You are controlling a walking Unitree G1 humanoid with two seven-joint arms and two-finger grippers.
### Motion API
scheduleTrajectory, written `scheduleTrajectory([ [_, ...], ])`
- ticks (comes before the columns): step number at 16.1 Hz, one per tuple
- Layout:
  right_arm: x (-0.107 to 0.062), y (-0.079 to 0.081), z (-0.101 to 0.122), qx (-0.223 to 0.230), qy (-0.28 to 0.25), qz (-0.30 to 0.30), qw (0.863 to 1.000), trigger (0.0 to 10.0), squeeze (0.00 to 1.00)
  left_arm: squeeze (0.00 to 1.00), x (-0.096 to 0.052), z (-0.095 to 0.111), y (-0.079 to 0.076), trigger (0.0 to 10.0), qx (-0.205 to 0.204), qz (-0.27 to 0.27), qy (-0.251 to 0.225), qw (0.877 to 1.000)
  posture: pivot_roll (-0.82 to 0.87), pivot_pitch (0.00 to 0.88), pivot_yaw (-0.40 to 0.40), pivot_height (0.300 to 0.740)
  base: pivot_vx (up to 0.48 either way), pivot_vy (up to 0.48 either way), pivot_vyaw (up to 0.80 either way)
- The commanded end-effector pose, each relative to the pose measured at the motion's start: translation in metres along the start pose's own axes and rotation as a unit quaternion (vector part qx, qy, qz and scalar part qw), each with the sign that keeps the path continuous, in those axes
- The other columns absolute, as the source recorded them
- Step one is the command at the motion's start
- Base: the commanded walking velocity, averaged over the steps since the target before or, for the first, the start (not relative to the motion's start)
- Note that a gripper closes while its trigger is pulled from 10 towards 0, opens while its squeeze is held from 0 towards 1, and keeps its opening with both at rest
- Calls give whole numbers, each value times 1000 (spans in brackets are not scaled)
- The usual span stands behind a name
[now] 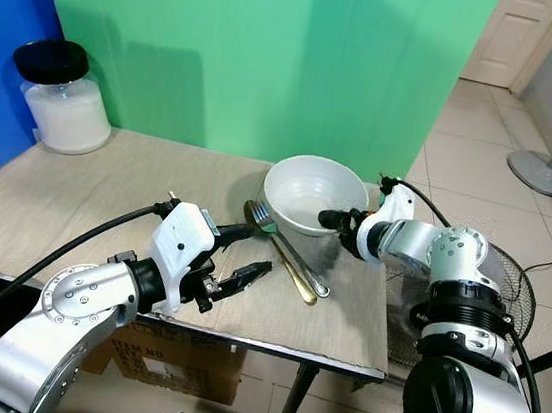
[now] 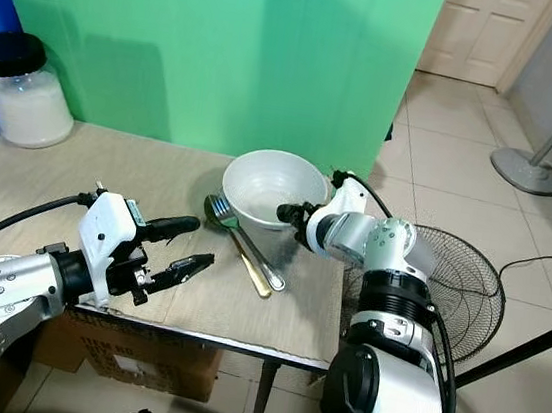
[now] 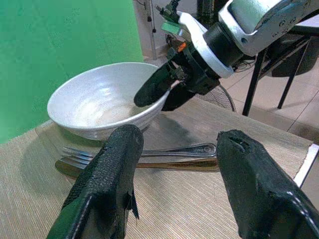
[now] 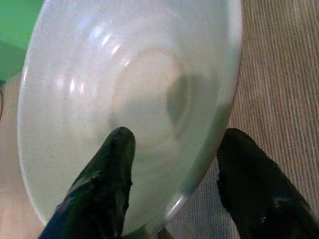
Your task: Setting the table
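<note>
Left eye view, going left to right: a glass jar (image 1: 62, 100) of white stuff with a black lid sits at the far left corner of the surface (image 1: 106, 196), which has a beige woven cloth on it, right up against the blue and green backdrop panels. Nearer the front edge, the left claw (image 1: 243, 253) hangs well above the cloth with its fingers spread apart, holding nothing, pointed toward the cutlery. A fork (image 1: 286, 248) and a spoon (image 1: 280, 252) lie side by side, touching, just beside the bowl, handles angled toward the front right. The white bowl (image 1: 308, 192) sits upright and empty near the right edge of the surface. The right claw (image 4: 169, 164) has the bowl's rim between its fingers, one finger inside and one outside; whether it's actually clamped tight, can't tell. Off to the right, a fan grille (image 1: 512, 291) leans by the surface, on the tiled floor.
</note>
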State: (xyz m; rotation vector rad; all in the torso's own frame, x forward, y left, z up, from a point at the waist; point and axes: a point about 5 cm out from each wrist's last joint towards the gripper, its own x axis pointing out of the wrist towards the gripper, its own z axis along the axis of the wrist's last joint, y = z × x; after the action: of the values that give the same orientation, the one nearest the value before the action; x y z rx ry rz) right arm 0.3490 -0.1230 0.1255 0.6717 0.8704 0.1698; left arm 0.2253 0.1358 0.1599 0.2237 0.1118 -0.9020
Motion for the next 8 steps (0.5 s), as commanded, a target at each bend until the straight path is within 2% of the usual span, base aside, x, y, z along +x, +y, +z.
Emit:
scheduleTrajectory([
  [1, -1, 5, 2, 6, 3, 5, 1000, 0, 0, 0, 1, 2, -1, 10000, 3, -7, 0, 1000, 205, 0, -26, 727, 0, 0, 0],
  [8, 0, 4, 1, 17, 4, 2, 1000, 0, 0, 0, 1, 1, -1, 10000, 5, -10, 1, 1000, 203, 0, -20, 727, 0, 0, 0],
])
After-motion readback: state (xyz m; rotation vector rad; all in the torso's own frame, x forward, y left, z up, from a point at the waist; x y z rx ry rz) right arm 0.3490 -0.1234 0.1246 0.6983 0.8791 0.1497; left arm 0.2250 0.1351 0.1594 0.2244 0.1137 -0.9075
